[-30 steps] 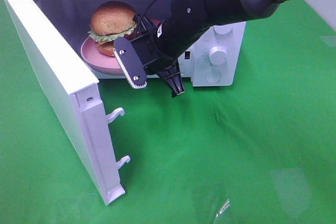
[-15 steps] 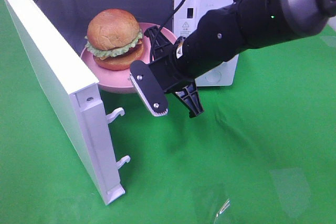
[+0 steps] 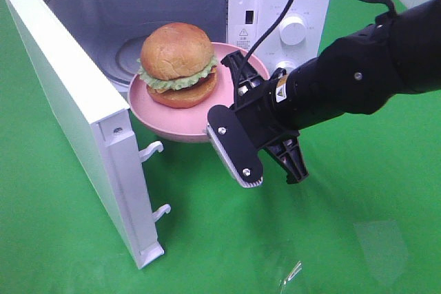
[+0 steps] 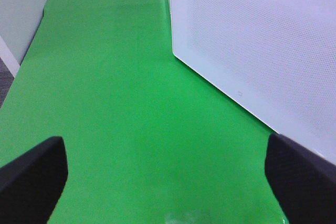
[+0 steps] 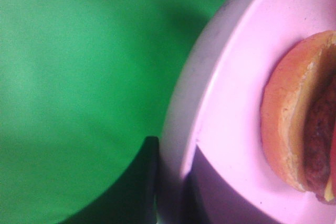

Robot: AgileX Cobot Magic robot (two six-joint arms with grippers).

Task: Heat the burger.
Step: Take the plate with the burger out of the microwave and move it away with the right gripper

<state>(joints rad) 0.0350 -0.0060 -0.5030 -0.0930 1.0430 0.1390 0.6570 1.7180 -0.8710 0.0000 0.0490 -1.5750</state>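
The white microwave [image 3: 275, 12] stands at the back of the green counter [image 3: 331, 225] with its door [image 3: 69, 101] swung wide open toward the left. The burger [image 3: 178, 65], with its glossy bun, ruffled lettuce and patty, sits upright on a pink plate [image 3: 155, 111], and the plate is wholly out of the oven cavity, held in the air in front of the opening. The right arm reaches in from the right, and its end effector [image 3: 234, 111] is clamped narrowly on the near right rim of the plate; from the right wrist camera you can see the dark fingers [image 5: 142, 182] pinching that rim, one on either face of it, with the lower bun half just beyond. The burger itself is not touched by the end effector. The left end effector [image 4: 168, 174] does not show in the high view; from its own wrist camera its two dark fingertips [image 4: 31, 174] are spread wide apart with nothing between them but green cloth, hovering over the counter beside the white perforated outer face of the microwave door.
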